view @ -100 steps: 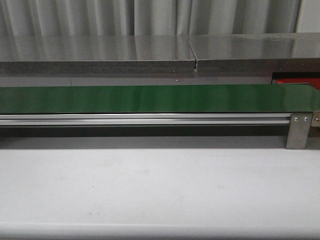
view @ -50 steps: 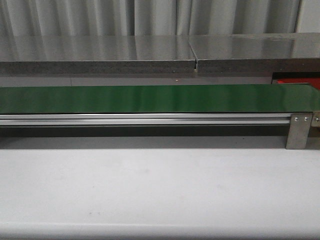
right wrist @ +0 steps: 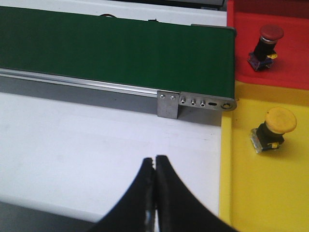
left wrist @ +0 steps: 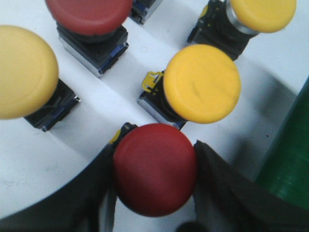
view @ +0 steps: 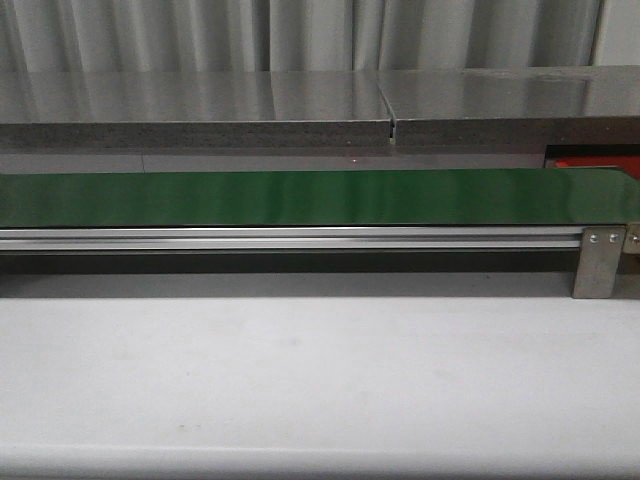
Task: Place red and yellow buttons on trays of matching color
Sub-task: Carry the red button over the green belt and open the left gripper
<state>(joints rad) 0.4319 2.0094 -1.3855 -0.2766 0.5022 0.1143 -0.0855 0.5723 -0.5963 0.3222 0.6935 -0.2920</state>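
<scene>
Front view unchanged from earlier frames: green belt [view: 300, 197] bare, no arm visible.

Left gripper [left wrist: 153, 181] jaws are closing on a red button [left wrist: 154, 167] on the white surface [left wrist: 29, 164]. Nearby: three yellow buttons, one more red.

Right gripper [right wrist: 155, 193] jaws closed, empty. Red tray [right wrist: 289, 58] holds one red button; yellow tray [right wrist: 260, 193] one yellow.

- Red button [left wrist: 154, 169]: mushroom cap, between dark fingers on the white surface, among yellow buttons [left wrist: 202, 83].
- Red tray [right wrist: 270, 58]: holds one red button [right wrist: 265, 46].
- Yellow tray [right wrist: 260, 183]: holds one yellow button [right wrist: 274, 128].
</scene>
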